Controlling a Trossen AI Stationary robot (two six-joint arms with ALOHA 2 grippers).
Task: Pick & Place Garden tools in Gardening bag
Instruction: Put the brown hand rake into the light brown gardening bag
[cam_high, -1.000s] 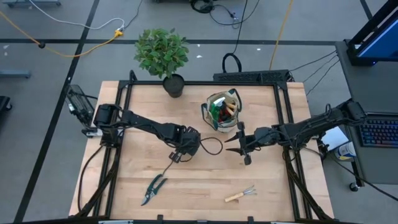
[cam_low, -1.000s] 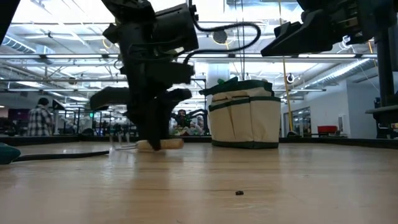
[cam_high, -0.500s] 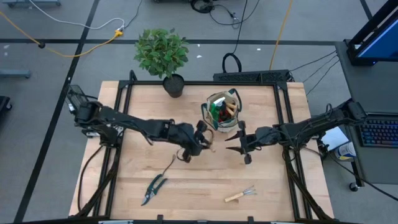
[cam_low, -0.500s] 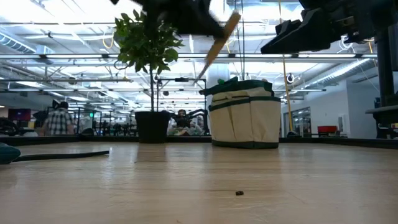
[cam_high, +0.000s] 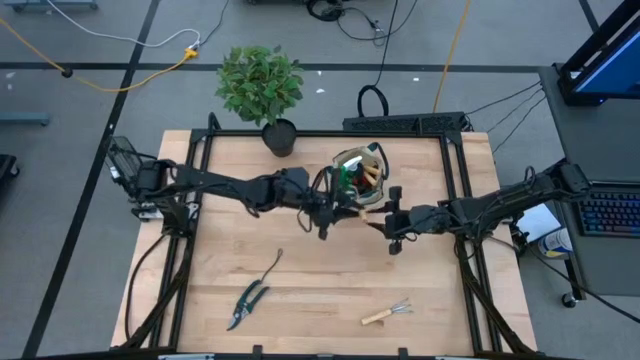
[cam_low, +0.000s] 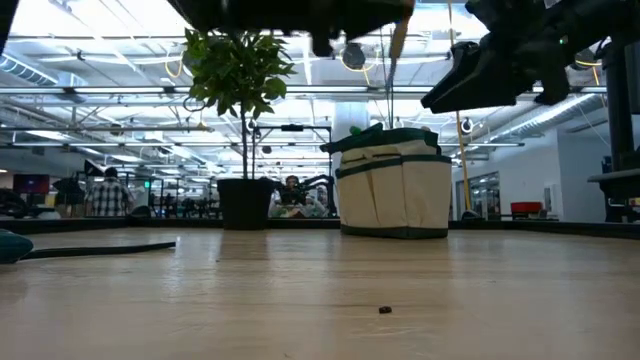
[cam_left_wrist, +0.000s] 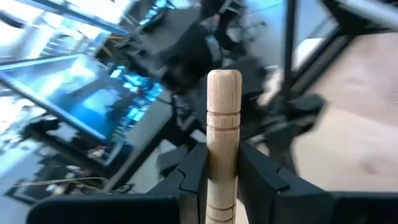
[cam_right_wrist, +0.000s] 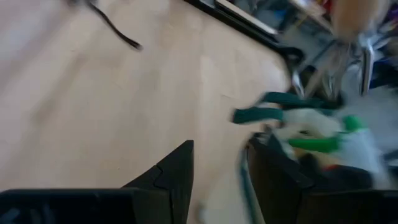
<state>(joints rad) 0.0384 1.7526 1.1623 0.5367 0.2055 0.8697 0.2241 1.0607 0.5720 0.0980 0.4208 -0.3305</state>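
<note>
Left claw (cam_high: 335, 211), center frame, pinches a wooden-handled tool (cam_left_wrist: 222, 143) beside the gardening bag (cam_high: 360, 178), which already holds several tools. Right claw (cam_high: 393, 226) waits spread nearby. Shears (cam_high: 245, 303) and rake (cam_high: 388, 312) remain lower on the table (cam_high: 230, 170).

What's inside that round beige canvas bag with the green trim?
The gardening bag holds wooden handles and something green; whatever lies deeper is covered.

Your two arms are matte black, slim and jointed. Black cable loops beside the left tool (cam_high: 334, 207); the right tool (cam_high: 392, 222) ends in angular black fingers (cam_right_wrist: 168, 177).
</note>
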